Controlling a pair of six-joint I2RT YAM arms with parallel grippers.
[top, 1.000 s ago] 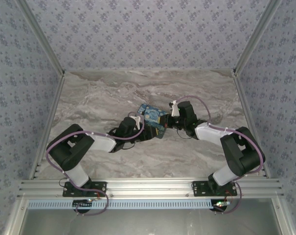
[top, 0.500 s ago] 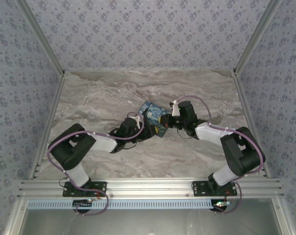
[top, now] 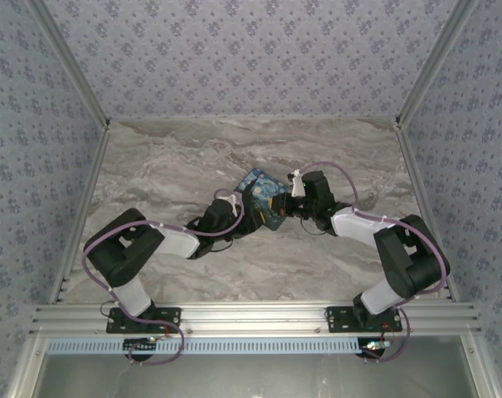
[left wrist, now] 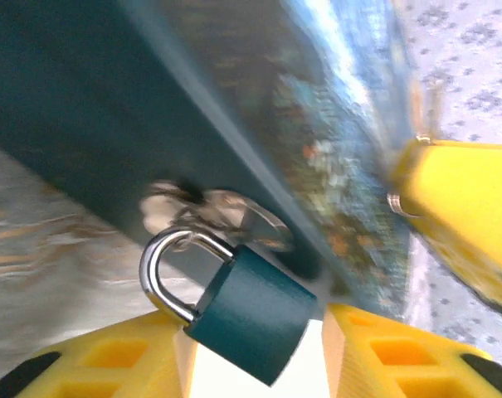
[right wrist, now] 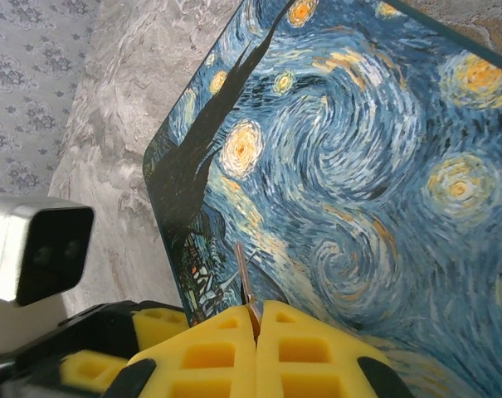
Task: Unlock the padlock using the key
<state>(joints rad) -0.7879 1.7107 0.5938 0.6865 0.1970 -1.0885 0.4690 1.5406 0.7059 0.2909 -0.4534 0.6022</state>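
Teal padlock (left wrist: 251, 311) hangs off a silver hasp (left wrist: 221, 217) on the dark side of the box (top: 264, 197). Its shackle (left wrist: 161, 267) is threaded through the hasp, with both legs seated in the body. The body is tilted, its lower corner pointing down between the left fingers (left wrist: 109, 365). Those yellow pads sit either side of the body, partly spread and right up against its corners. Can't tell from the left wrist view whether they actually grip it or just flank it. Box is the starry-night print one, roughly mid-surface (top: 168, 166), a bit right of centre and well clear of all four edges. It looks to be lying flat, and sits between the two wrists in the top view. Marble surface shows under the dark side in the left wrist view. Right fingers (right wrist: 313, 356) are pressed together, pinching the key (right wrist: 244, 269). The key is a thin coppery blade sticking up out of the seam between the pads. Its tip lies over the printed face of the box, near the box corner closest to the left arm. Whether it touches the print is unclear. Key is at the printed face and padlock at the dark side, so the two are apart. Left arm's grey camera block (right wrist: 36, 249) sits just off that same box corner in the right wrist view.
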